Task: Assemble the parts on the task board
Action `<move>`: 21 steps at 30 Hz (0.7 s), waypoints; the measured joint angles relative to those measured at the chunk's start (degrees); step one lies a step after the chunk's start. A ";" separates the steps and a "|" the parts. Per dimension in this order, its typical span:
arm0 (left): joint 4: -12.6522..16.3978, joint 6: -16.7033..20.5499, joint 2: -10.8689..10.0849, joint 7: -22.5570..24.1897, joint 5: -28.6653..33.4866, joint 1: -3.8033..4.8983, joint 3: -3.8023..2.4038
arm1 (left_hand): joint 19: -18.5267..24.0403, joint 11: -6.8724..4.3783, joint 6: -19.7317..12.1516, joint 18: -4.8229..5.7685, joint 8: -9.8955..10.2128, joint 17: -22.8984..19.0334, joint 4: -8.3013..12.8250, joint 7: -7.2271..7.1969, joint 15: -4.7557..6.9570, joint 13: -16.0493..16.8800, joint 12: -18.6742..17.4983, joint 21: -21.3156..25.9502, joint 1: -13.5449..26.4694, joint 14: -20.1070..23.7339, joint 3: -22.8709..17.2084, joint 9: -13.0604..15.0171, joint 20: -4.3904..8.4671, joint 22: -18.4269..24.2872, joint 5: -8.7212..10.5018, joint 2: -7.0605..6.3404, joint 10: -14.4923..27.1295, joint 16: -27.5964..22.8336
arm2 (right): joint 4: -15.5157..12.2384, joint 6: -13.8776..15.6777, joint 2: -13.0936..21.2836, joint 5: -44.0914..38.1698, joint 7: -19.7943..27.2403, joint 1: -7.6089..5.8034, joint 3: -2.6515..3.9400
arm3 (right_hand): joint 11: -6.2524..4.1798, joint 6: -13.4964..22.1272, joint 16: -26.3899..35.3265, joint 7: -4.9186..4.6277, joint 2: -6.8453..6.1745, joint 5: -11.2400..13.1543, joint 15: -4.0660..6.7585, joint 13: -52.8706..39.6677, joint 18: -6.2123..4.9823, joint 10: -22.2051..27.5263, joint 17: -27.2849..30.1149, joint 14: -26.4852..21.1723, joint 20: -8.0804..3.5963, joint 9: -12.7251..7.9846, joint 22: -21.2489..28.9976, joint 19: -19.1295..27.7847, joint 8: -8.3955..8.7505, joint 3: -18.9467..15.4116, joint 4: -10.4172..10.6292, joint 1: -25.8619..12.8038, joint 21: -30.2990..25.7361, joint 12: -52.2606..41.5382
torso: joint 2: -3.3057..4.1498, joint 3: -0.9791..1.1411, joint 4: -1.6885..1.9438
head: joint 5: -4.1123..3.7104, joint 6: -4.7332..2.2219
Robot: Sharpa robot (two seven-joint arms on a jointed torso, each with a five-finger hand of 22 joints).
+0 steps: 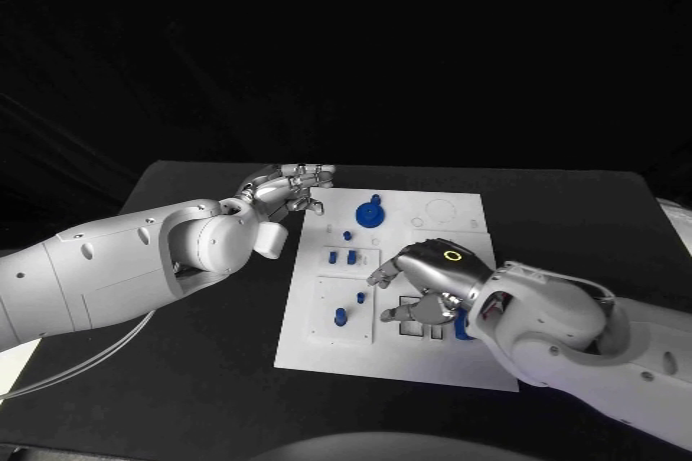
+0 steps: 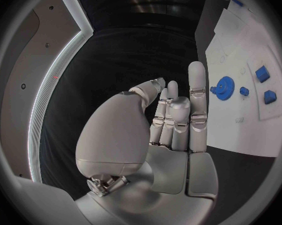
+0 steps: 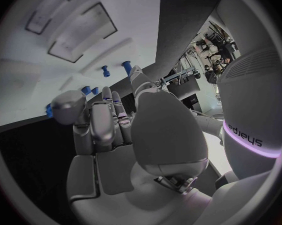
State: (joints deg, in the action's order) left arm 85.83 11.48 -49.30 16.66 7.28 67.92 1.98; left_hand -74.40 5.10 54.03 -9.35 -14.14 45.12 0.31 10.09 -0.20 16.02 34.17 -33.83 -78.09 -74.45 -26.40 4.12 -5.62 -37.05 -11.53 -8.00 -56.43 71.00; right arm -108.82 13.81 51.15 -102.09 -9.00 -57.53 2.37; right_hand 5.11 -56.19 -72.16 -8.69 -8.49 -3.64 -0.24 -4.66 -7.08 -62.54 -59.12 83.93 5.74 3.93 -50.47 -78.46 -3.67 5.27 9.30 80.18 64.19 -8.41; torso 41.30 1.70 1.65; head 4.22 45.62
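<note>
At the middle of the black bench (image 1: 202, 381) I see the white board (image 1: 325, 346), flat and matte, with shallow outlined recesses. A round blue toothed gear (image 1: 371, 215) lies toward its 12 o'clock edge; small blue pegs (image 1: 343, 256) stand lower down. My left hand (image 1: 289, 189) hangs at the board's 11 o'clock corner, fingers loosely parted, holding nothing. My right hand (image 1: 426, 271) rests fingers-down mid-board; I cannot tell whether it grips anything.
</note>
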 measured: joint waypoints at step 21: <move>0.66 0.03 -0.79 -0.07 0.00 0.00 0.05 | 0.00 0.00 0.00 0.00 0.00 0.01 0.00 0.00 0.00 0.00 0.00 0.00 0.00 0.00 0.00 0.00 0.00 0.01 0.00 0.00 0.00 0.00 | -7.03 5.00 19.72 17.42 -16.50 -0.91 -1.54 | -4.27 -4.02 -14.01 3.18 4.70 -9.69 3.84 -53.09 2.71 -20.90 -15.83 0.00 -3.58 4.18 -21.35 -5.26 -10.28 -12.40 7.23 -8.43 14.98 -57.89 | -0.38 0.04 -2.71 | -4.37 -2.24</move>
State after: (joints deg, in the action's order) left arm 86.50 11.51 -50.09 16.59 7.28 67.91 2.03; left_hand -74.40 5.10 54.03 -9.35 -14.14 45.13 0.31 10.10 -0.20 16.02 34.17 -33.83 -78.09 -74.45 -26.39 4.12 -5.62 -37.04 -11.53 -8.00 -56.43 71.00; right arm -115.85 18.81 70.87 -84.67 -25.50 -58.44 0.83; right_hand 0.84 -60.21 -86.16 -5.52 -3.78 -13.33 3.60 -57.74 -4.37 -83.44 -74.95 83.92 2.16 8.11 -71.81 -83.72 -13.96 -7.13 16.52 71.76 79.17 -66.30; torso 40.92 1.75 -1.07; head -0.15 43.38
